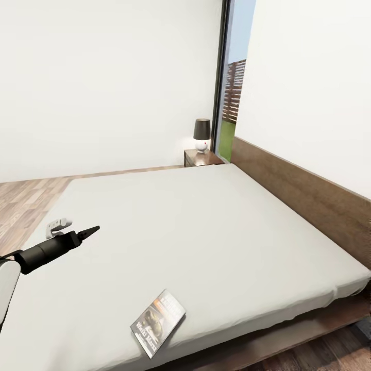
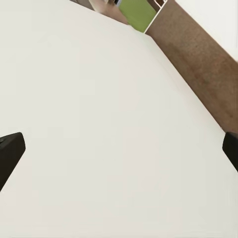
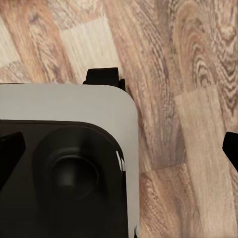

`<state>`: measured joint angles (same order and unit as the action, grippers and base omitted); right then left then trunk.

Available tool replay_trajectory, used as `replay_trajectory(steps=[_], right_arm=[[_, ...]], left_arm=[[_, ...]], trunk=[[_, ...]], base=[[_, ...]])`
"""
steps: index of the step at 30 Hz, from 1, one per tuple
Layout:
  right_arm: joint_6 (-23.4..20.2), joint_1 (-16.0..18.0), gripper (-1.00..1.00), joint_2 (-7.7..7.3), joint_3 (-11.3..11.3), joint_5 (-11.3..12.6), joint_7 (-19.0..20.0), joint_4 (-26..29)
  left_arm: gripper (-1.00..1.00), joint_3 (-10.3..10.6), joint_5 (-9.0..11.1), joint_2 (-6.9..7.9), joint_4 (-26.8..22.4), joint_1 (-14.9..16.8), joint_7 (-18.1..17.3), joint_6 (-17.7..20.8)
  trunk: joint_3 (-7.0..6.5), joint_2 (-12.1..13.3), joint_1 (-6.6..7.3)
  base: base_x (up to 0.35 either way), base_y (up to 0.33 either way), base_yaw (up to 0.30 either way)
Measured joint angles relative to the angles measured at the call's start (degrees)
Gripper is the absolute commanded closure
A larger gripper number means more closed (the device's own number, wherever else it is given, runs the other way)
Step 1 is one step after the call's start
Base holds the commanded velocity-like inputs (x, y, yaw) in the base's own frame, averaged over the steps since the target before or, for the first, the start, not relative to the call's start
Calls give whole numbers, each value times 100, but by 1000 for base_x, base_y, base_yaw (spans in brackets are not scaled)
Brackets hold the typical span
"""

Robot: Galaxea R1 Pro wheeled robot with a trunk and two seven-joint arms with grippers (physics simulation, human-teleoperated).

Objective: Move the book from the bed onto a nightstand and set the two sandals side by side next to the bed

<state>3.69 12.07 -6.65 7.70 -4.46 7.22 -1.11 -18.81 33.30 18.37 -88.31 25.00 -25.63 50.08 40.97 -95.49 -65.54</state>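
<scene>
The left gripper hangs spread wide and empty above the bed, apart from the book.

Left arm was a slim matte-black cylinder ending in a pointed black gripper, with a small white bracket-like piece beside its wrist and a white rounded shell further back. Black fingertips were blunt. Robot base had a light-grey, round-cornered plate over glossy black housing with a circular recess.
</scene>
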Motion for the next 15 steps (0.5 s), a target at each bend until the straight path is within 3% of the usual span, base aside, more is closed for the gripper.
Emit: replay_trajectory(steps=[15], right_arm=[[-1, 0, -100, 1, 0, 0, 0, 0]], left_arm=[[-100, -1, 1, 0, -1, -2, 0, 0]], trunk=[[0, 0, 0]], base=[[0, 0, -42]])
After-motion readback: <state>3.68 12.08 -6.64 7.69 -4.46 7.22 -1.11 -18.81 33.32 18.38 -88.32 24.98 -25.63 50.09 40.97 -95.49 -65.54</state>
